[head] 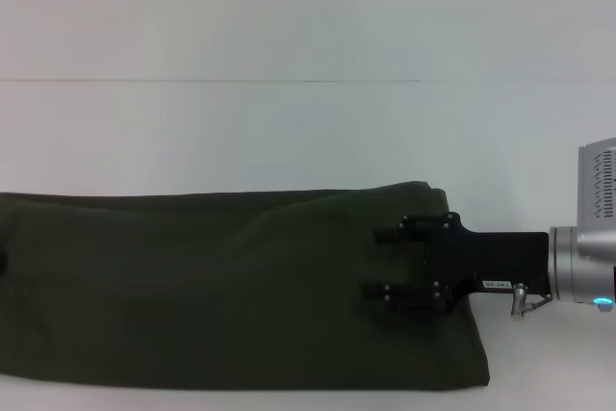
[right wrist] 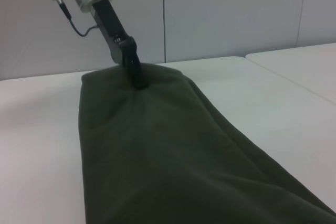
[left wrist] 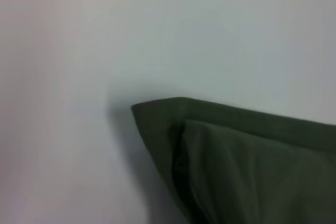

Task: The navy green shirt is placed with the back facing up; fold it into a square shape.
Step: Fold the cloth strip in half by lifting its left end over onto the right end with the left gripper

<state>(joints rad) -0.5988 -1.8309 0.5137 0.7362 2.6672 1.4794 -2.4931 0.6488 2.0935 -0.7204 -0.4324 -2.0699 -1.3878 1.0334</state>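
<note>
Olive-green cotton, the navy green shirt [head: 221,286] lies as a long band folded lengthwise across the near part of the white tabletop [head: 289,132], running from the left edge of the head view to a straight end at the right. Only the plain side shows; no lettering is visible. The right gripper [head: 377,263] reaches in from the right, low over that end, its two black fingers [head: 390,234] spread apart and lying flat over the cloth, with nothing pinched between them. The left gripper [right wrist: 137,80] shows in the right wrist view at the far end of the band, its tip pressed down into the fabric; whether its fingers are open or shut I cannot tell. The left wrist view shows a layered corner of the shirt [left wrist: 220,150] with one fold sitting on another.

By my judgement the cloth is light, soft and limp: it will sag and drag, and the stacked layers could slide apart if only the top one is caught. A good hold would be at the end corners, pinching through all layers at the edge, so the band can be carried over itself towards a square.
</note>
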